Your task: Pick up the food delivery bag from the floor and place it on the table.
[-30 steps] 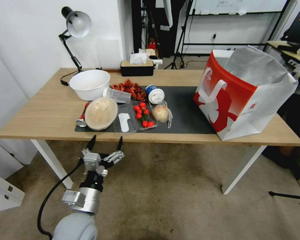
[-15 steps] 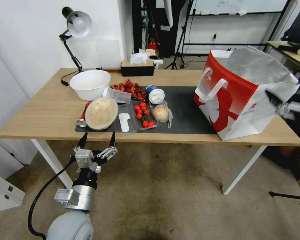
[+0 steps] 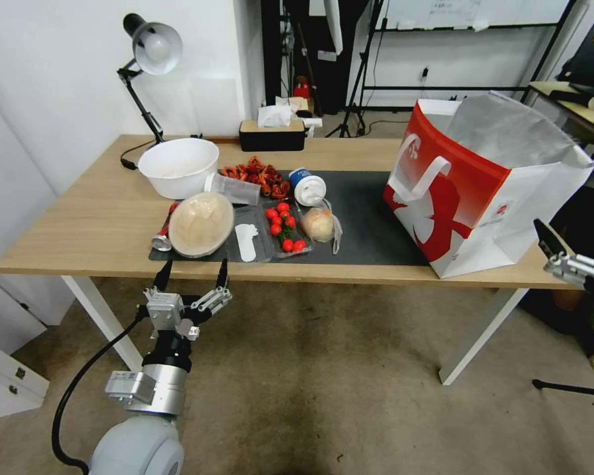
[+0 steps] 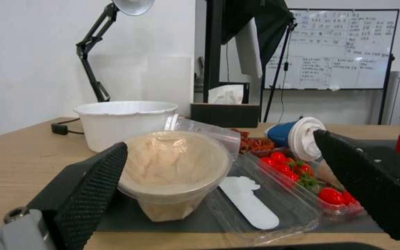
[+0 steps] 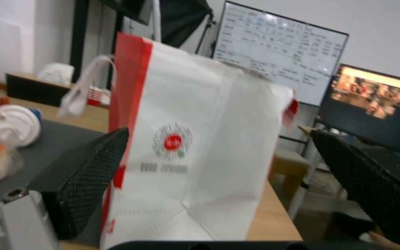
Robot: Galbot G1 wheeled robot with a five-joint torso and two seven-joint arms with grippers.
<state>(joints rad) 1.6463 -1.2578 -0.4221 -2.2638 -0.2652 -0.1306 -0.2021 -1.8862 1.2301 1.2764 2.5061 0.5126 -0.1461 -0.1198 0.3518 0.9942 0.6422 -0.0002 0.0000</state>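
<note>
Head view puts the food delivery bag (image 3: pixel 485 188) upright on the right end of the bench (image 3: pixel 92 224), its red face with the white strap handle turned toward the food, its base partly on the dark grey mat (image 3: pixel 366 224) and partly on bare wood. Its outer corner stands near the bench's right edge. By the look of it the placing is done.

The right gripper (image 3: pixel 561 254) hangs just off that right edge, apart from the bag, released and carrying nothing; in the right wrist view its two black pads (image 5: pixel 91 177) stand wide on either side of the bag's white end panel. The left gripper (image 3: pixel 190 280) sits below the bench's front edge, also spread and empty, in front of the lidded clear bowl (image 3: pixel 200 224) and the tray of cherry tomatoes (image 3: pixel 284 227).

The likely trouble lies with the right arm: it is close to the bag's tall, light wall, and a sideways swing could clip that wall and tip or slide the bag toward the edge. A rising left gripper could likewise catch the bench lip or nudge the bowl.
</note>
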